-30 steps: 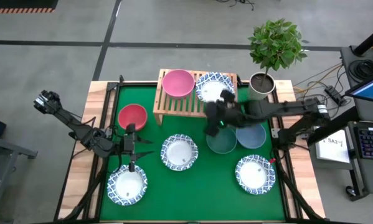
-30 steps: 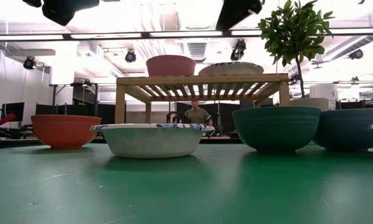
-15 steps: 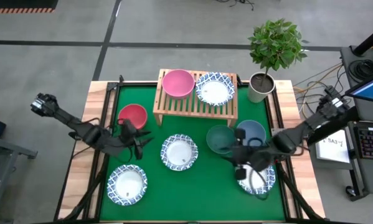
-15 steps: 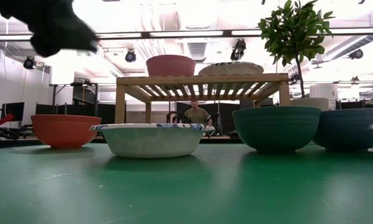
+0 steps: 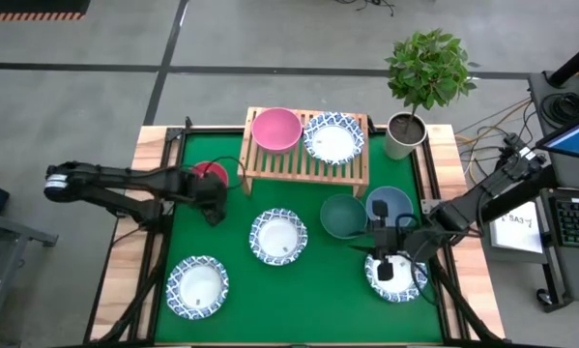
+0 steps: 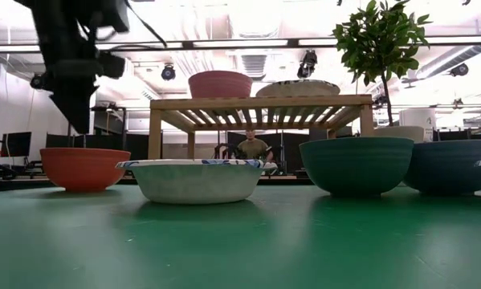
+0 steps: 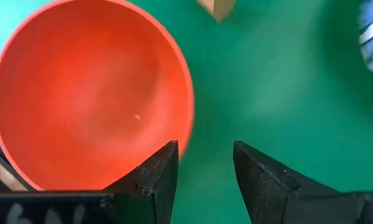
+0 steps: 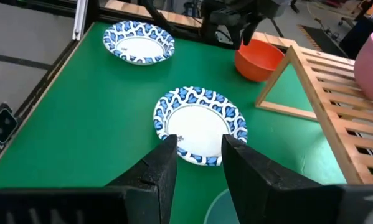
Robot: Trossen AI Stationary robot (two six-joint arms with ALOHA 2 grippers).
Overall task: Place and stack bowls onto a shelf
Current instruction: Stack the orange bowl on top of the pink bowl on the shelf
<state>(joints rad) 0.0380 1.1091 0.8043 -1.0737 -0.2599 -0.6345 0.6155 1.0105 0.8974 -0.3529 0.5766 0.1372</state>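
Observation:
A pink bowl (image 5: 276, 129) and a white blue-rimmed bowl (image 5: 332, 138) stand on the wooden shelf (image 5: 303, 162) at the far side. The red bowl (image 5: 204, 173) sits on the mat left of the shelf. My left gripper (image 5: 215, 206) is open just above it; in the left wrist view (image 7: 205, 168) one finger stands over the red bowl's rim (image 7: 185, 118), the other over bare mat. My right gripper (image 5: 386, 266) is open and empty over the near-right white bowl (image 5: 410, 280). The teal bowl (image 5: 342, 215) and the blue bowl (image 5: 393, 203) stand side by side.
A white bowl (image 5: 277, 235) lies mid-table and another (image 5: 197, 285) at the near left. A potted plant (image 5: 405, 130) stands at the far right corner beside the shelf. Green mat shows between the bowls. A person (image 6: 254, 148) sits in the room behind the table.
My left gripper has gone from over the near-left white bowl toward the far edge and down to the red bowl. My right gripper has drawn back from the shelf's white bowl toward the near right, ending over the near-right white bowl. No bowl has moved.

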